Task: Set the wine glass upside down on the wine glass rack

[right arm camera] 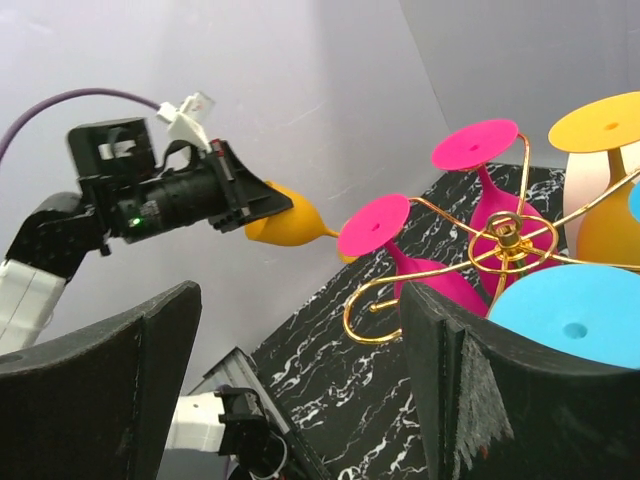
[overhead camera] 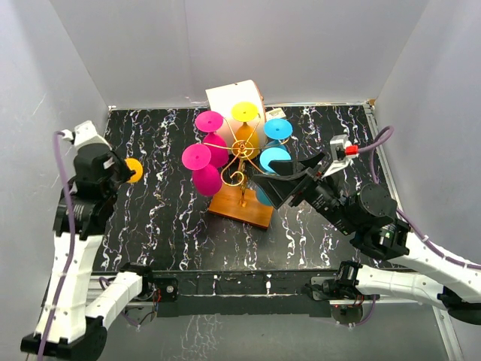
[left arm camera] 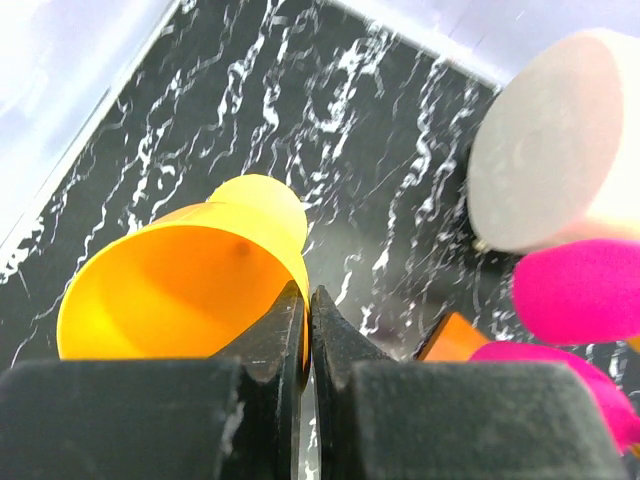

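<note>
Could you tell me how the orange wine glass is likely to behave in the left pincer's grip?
Probably light: the orange wine glass looks like thin opaque plastic. The left pincer pinches only its rim wall, so it may pivot or slip. Its smooth, glossy surface suggests little friction.

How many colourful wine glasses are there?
6. On the rack: near pink glass, far pink glass, yellow glass, far blue glass, near blue glass. The left fingers hold the orange glass. The right arm may hide another.
</note>
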Motion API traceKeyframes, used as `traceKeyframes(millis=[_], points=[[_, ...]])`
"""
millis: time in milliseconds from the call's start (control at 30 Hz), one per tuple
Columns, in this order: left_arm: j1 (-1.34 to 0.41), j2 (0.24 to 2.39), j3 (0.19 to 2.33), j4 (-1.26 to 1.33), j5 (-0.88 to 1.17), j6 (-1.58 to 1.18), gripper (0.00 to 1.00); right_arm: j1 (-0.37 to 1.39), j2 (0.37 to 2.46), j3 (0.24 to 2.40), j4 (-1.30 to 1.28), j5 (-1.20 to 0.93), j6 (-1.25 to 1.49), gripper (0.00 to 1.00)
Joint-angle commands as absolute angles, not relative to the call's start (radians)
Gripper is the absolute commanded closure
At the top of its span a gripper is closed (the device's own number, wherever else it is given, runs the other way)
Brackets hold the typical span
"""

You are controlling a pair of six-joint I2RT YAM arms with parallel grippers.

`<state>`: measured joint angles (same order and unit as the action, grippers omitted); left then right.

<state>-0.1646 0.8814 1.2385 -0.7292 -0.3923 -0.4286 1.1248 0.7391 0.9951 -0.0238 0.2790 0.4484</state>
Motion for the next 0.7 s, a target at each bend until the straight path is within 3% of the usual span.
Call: traceKeyframes(millis=[0, 667], points=[[-0.158, 0.814, 1.303, -0.713, -0.377, -0.440, 1.00, 1.128, 0.750, 1.033, 0.080, 0.285, 0.490, 0.22], [-0.158, 0.497, 1.278, -0.252, 0.108, -0.564, 1.00, 1.127, 1.039, 1.105, 0.379, 0.360, 0.977, 0.30]])
